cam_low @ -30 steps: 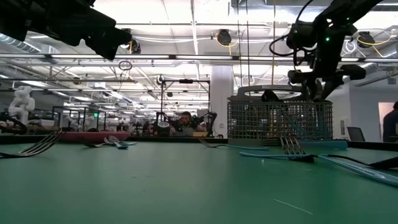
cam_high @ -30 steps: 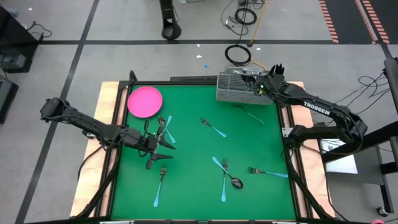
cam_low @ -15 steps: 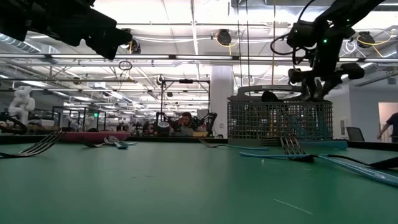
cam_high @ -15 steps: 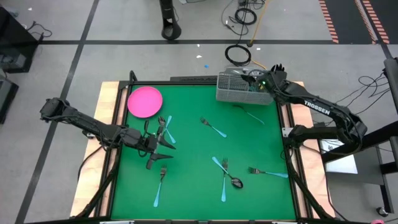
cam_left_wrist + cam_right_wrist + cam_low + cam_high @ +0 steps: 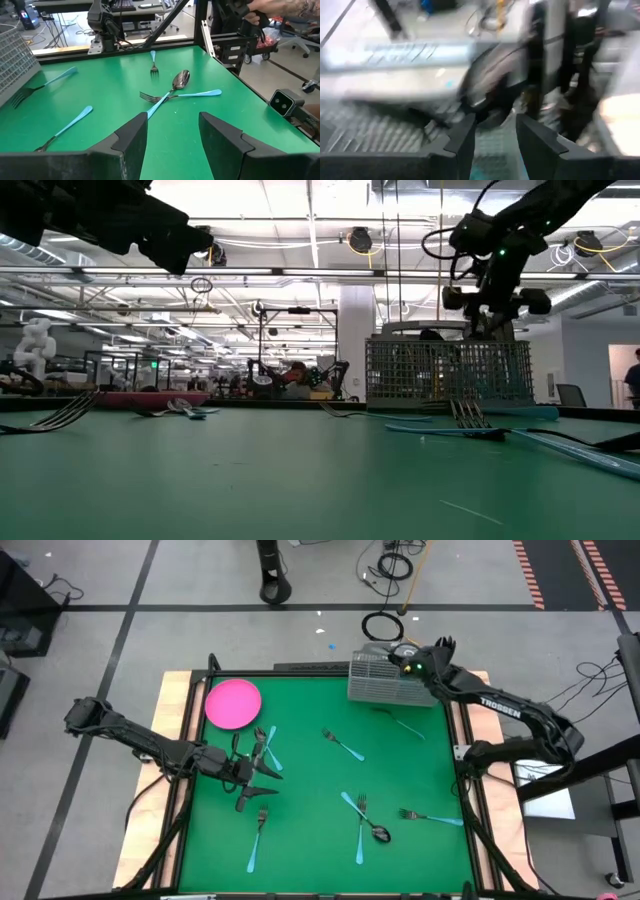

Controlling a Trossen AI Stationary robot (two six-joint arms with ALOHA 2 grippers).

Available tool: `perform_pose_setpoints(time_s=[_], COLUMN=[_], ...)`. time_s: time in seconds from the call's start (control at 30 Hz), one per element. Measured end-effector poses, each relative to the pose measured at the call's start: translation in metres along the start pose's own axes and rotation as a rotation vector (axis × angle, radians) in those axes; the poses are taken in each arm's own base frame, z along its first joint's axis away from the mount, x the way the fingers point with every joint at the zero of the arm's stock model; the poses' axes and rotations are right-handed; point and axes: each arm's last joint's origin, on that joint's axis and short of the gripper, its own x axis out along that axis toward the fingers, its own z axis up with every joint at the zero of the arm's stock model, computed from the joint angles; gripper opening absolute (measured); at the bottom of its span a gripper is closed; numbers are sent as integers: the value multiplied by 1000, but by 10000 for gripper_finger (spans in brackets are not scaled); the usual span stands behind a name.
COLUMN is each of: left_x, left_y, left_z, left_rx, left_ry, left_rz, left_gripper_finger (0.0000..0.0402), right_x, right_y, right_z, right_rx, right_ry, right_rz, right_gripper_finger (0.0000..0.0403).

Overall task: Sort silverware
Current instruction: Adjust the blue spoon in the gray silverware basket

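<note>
Overhead, right gripper [image 5: 398, 656], jaws parted, hovers above mesh caddy [image 5: 375, 683]; contents unclear.

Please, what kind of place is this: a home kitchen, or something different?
Most likely a robotics lab or workshop, not a kitchen. The green table stands on a grey floor with loose cables. The low view shows a big hall with ceiling lights, and the wire caddy and silverware look like test props.
</note>
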Motion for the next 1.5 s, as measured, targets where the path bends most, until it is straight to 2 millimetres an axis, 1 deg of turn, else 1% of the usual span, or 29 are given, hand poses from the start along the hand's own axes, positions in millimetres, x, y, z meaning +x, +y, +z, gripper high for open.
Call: perform_pose_setpoints(time_s=[0.1, 0.17, 0.27, 0.43, 0.6, 0.73, 0.93, 1.03, 1.13, 1.33, 1.5], left_x=[0, 0, 0, 0, 0, 0, 0, 0, 0, 0, 0], left_y=[0, 0, 0, 1, 1, 1, 1, 1, 1, 1, 1], left_z=[0, 0, 0, 0, 0, 0, 0, 0, 0, 0, 0], left_rx=[0, 3, 8, 3, 0, 0, -1, 0, 0, -1, 0], left_ry=[0, 0, 1, 2, 3, 3, 3, 3, 3, 3, 4], left_rz=[10, 15, 17, 18, 18, 18, 18, 18, 18, 18, 18], left_gripper_finger=[180, 180, 180, 180, 180, 180, 180, 180, 180, 180, 180], right_x=[4, 1, -2, -5, -8, -10, -9, -9, -9, -11, -17], right_y=[6, 9, 8, 8, 17, 22, 16, 13, 13, 15, 20], right_z=[-7, -9, -14, -20, -17, -15, -17, -18, -18, -20, -23], right_rx=[-55, -53, -38, -80, -163, -183, -173, -189, -192, -204, -237], right_ry=[64, 71, 104, 131, 79, 32, 6, 0, 1, 11, 4], right_rz=[57, 83, 69, 60, 124, 158, 46, 9, 8, 27, 56], right_gripper_finger=[132, 132, 132, 132, 132, 132, 127, 115, 91, 11, 4])
